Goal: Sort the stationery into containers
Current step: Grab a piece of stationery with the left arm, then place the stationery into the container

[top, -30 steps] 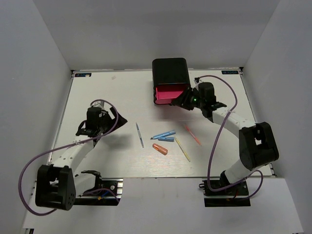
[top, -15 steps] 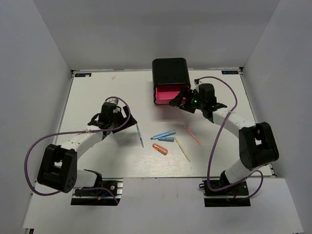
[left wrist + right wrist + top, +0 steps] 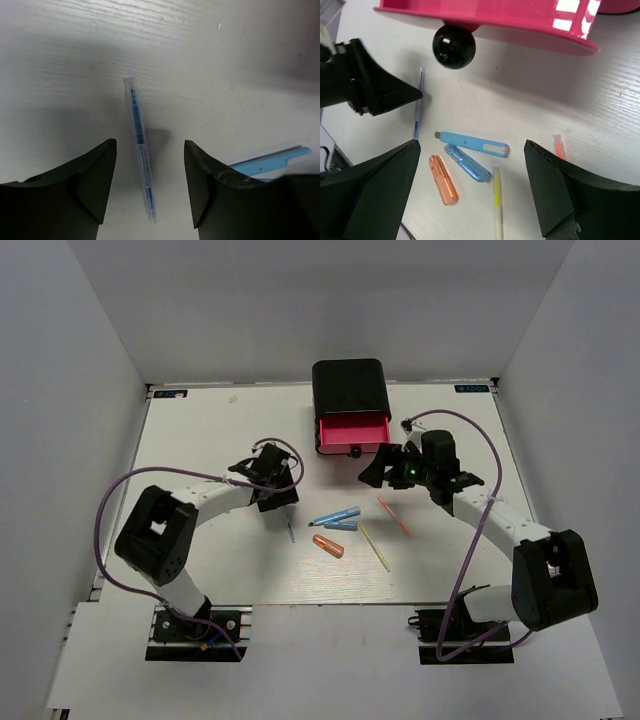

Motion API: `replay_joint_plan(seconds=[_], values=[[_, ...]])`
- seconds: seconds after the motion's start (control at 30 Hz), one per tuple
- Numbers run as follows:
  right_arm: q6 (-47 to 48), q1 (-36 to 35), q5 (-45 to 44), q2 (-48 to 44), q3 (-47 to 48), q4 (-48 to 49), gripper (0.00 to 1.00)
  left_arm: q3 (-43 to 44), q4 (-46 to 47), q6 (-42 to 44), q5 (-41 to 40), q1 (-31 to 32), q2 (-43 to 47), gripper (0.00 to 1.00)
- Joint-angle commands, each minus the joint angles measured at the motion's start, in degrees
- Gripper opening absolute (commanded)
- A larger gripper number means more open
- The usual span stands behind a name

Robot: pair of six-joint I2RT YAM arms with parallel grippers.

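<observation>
Nearest on the white table [image 3: 200, 570] lie the orange capsule piece [image 3: 327, 546] and, to its right, the thin yellow stick [image 3: 375, 547], both slanted and apart from each other. Just beyond them the blue capsule piece [image 3: 341, 525] lies close beside the light blue marker [image 3: 336, 515]. The red-pink stick [image 3: 394, 516] lies farther right, on its own.

Left of this cluster lies the thin grey-blue pen [image 3: 137, 130], flat on the table. The left gripper [image 3: 150, 147] is low over it, its fingers apart with one on each side of the pen. A gap shows on both sides, so the pen is not pinched.

Farther back and to the right, the right gripper [image 3: 471, 145] hangs spread wide with nothing between its fingers, just near of the black round knob [image 3: 453, 46].

That knob sits on the front of a pink drawer [image 3: 350, 432]. The drawer is pulled out toward the near side of the black cabinet [image 3: 349, 388], which stands at the far edge of the table.
</observation>
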State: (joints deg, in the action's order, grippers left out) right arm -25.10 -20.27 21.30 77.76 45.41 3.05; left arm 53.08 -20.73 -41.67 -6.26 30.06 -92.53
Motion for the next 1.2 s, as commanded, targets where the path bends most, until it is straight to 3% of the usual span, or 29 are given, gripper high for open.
replay_joint_plan(seconds=[0.0, 0.1, 0.5, 0.67, 0.77, 0.8, 0.83, 0.87, 0.97, 1.1, 1.17], values=[[7.95, 0.32, 2.08, -3.13, -1.63, -0.94, 0.9, 4.04, -5.89, -2.54, -5.51, 2.97, -2.64, 0.65], [11.99, 0.41, 2.69, -5.86, -2.6, -0.68, 0.9, 6.24, -7.65, -3.15, -6.13, 4.64, -4.67, 0.65], [18.5, 1.02, 3.66, -10.87, -2.34, -2.43, 0.9, 5.64, -11.7, -4.21, -8.5, 7.11, -7.58, 0.22], [28.96, 1.55, 10.59, -12.27, -1.29, -6.47, 0.89, 2.21, -8.37, -1.15, -8.5, 7.11, 2.86, 0.12], [35.28, 1.73, 15.43, -13.33, -1.64, -7.35, 0.44, 2.2, -3.64, 3.86, -8.5, 7.11, 10.41, 0.08], [37.56, 1.47, 16.66, -13.68, -1.64, -8.31, 0.09, 2.2, -1.96, 8.58, -7.81, 7.11, 12.18, 0.08], [39.58, 1.64, 18.32, -13.6, -1.81, -8.67, 0.0, 2.9, -0.2, 11.41, -6.32, 7.11, 13.68, 0.05], [42.39, 1.64, 19.64, -13.68, -1.81, -9.54, 0.0, 3.43, 4.51, 18.92, -1.35, 6.59, 15.0, 0.01], [50.47, 1.55, 25.0, -14.21, -2.69, -13.06, 0.0, 3.43, 14.44, 29.6, 7.63, 6.06, 19.49, 0.0], [57.17, 1.55, 29.14, -14.74, -2.96, -18.32, 0.0, 6.94, 19.41, 46.89, 15.21, 6.06, 18.45, 0.01], [59.81, 1.55, 30.02, -15.0, -2.96, -19.3, 0.0, 10.02, 21.34, 51.67, 18.46, 6.06, 15.3, 0.01]])
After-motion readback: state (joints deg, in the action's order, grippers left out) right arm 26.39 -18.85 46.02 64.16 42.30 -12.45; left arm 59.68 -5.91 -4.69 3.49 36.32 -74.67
